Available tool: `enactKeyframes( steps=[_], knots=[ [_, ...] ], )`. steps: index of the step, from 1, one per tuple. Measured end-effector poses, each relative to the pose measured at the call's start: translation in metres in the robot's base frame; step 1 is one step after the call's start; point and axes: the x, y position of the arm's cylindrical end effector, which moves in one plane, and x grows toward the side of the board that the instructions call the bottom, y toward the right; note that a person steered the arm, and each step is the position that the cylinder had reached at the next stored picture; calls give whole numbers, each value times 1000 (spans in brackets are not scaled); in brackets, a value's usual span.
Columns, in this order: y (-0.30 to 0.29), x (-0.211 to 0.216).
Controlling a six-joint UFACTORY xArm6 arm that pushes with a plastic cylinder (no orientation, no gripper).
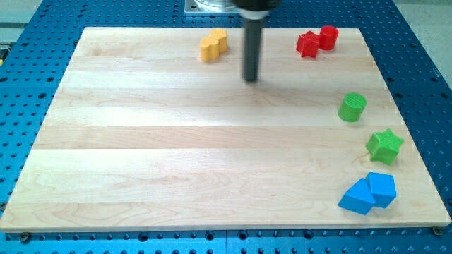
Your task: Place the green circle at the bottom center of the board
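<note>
The dark straight rod comes down from the view's top, and my tip rests on the pale wooden board near its top edge, a little to the view's right of centre. This arm carries no claw at all (only the rod), so there is nothing to be apart, together or clamped on anything; my tip touches no block.

The green circle, a short green plastic cylinder, stands upright well to the view's right of my tip and somewhat lower, near the board's right edge. It stands alone, apart from its neighbours.

Below it, further to the right and lower from my tip, lies the green star-shaped block, close to the right edge. Lower again, far down and right of my tip, two blue blocks touch each other: a blue wedge-like block and a blue cube-like block (their exact shapes are hard to tell).

Just left of my tip and slightly higher sit two yellow blocks pressed together, shapes unclear. To the right of my tip and higher, a red star-like block touches a red cylinder.

The board lies on a blue perforated metal worktop.
</note>
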Motion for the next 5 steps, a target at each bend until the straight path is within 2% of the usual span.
enactKeyframes(
  steps=[1, 4, 5],
  knots=[
    [31, -6],
    [34, -6],
    [79, -6]
  ],
)
